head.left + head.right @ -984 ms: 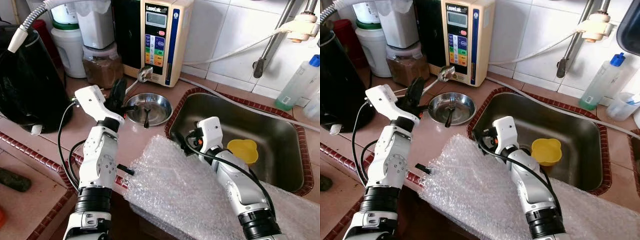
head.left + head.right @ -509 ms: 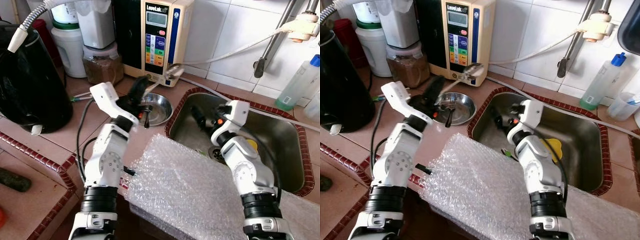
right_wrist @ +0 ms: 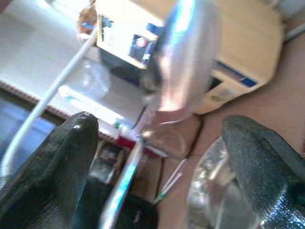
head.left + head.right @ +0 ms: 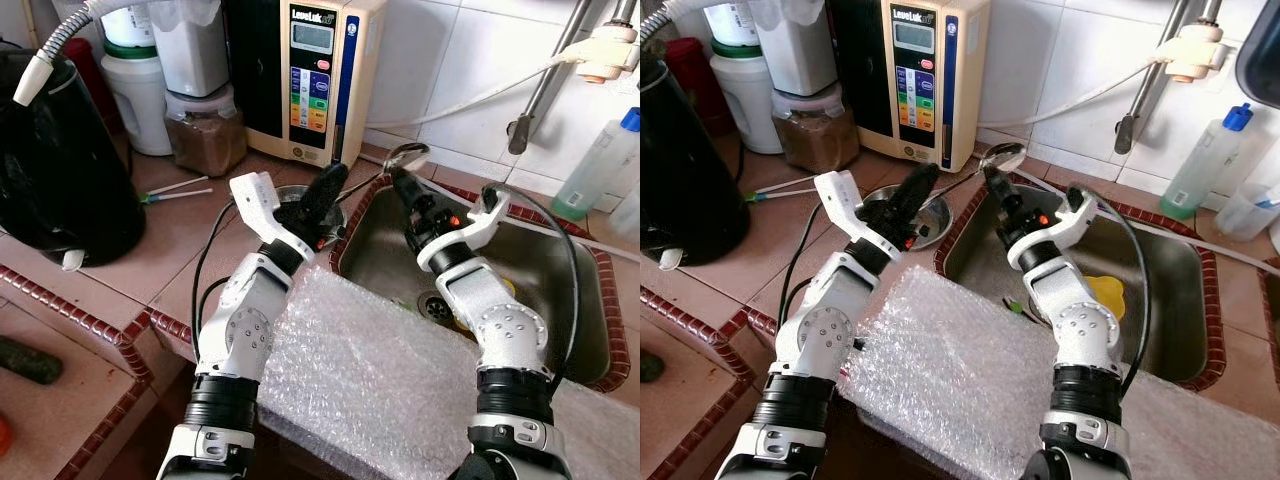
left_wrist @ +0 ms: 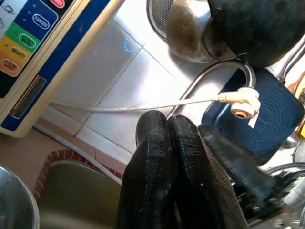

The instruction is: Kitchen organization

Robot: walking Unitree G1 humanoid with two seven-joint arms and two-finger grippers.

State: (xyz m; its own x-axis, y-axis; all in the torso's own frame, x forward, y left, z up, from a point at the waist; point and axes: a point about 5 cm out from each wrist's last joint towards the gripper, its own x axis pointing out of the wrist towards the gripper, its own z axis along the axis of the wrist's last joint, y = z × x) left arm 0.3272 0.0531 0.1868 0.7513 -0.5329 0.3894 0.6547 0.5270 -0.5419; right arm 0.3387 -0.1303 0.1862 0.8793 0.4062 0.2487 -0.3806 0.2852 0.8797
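Change: both arms swung in from the bowl and the sink toward the sink's far left corner; ladle carried up off the bowl side.
Left claw [image 4: 325, 192]: clenched on the ladle [image 4: 1001, 157] handle, fingers [image 5: 164, 157] pressed together.
Right claw [image 4: 405, 193]: spread wide, fingers [image 3: 71, 143] either side of the ladle's cup, not yet closed on it.
Ladle: held in the air between the two claws, cup just ahead of the right claw.
Handling: judged light, rigid, smooth steel, likely slippery; best taken on the thin handle, not the cup.
Steel bowl [image 4: 935, 215]: under the left claw, contents hidden.
Sink [image 4: 570, 280]: beyond the right claw, held a yellow cup [image 4: 1104, 291].
Bubble wrap [image 4: 370, 370]: below both claws, draped over the surface [image 4: 150, 255] edge.
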